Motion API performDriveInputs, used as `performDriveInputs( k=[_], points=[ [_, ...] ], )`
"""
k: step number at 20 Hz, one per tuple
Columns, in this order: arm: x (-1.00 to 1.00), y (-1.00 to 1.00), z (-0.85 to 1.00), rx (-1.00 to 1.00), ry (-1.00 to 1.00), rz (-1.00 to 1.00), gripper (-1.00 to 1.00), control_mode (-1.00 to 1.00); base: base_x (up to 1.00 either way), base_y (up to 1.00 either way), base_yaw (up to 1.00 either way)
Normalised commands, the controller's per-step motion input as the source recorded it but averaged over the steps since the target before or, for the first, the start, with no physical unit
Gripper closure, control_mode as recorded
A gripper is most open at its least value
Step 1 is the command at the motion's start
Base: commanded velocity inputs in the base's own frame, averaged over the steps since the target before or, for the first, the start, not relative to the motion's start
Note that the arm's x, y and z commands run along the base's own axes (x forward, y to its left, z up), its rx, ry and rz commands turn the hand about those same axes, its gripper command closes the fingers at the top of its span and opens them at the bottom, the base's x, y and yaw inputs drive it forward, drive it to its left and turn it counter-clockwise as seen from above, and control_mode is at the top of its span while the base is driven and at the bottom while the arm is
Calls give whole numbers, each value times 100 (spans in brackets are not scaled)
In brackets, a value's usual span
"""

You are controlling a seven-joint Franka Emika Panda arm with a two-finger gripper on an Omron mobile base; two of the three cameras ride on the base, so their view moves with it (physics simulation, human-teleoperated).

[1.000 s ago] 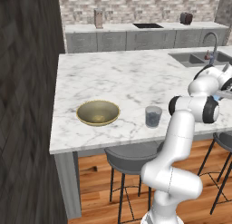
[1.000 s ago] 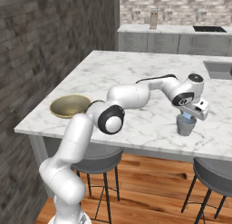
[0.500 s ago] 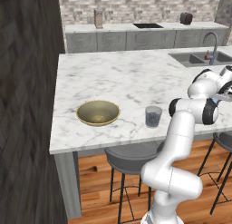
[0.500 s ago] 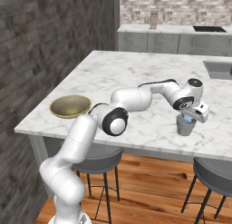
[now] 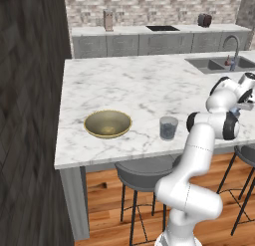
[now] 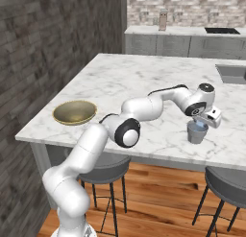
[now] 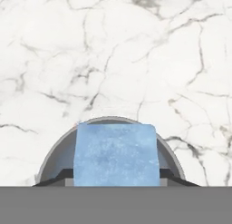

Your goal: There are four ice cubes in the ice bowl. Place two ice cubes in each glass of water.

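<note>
Marble island table (image 5: 129, 85) in kitchen, sink (image 5: 219, 64) at far end. Claw (image 6: 199, 120) hangs directly over glass of water (image 6: 197, 133) near front edge, pinching ice cube (image 7: 116, 155) above glass rim. Second glass of water (image 5: 168, 128) stands well apart, right of ice bowl (image 5: 107, 123). Bowl empty.

Even, bright, shadeless rendered light falls across the marble counter (image 5: 129, 85), without glare, though all views look soft and slightly pixelated.
</note>
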Motion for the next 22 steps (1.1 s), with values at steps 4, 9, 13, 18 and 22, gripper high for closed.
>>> performDriveInputs(
  k=[4,9,13,18,22],
  points=[
    [7,0,-2,0,0,0,-100,-100,0,0,0],
    [0,0,0,0,0,0,-100,-100,0,0,0],
    [0,0,0,0,0,0,-100,-100,0,0,0],
    [-50,13,0,0,-3,3,-100,-100,0,0,0],
    [-100,81,0,-7,-10,15,-100,-100,0,0,0]
  ],
)
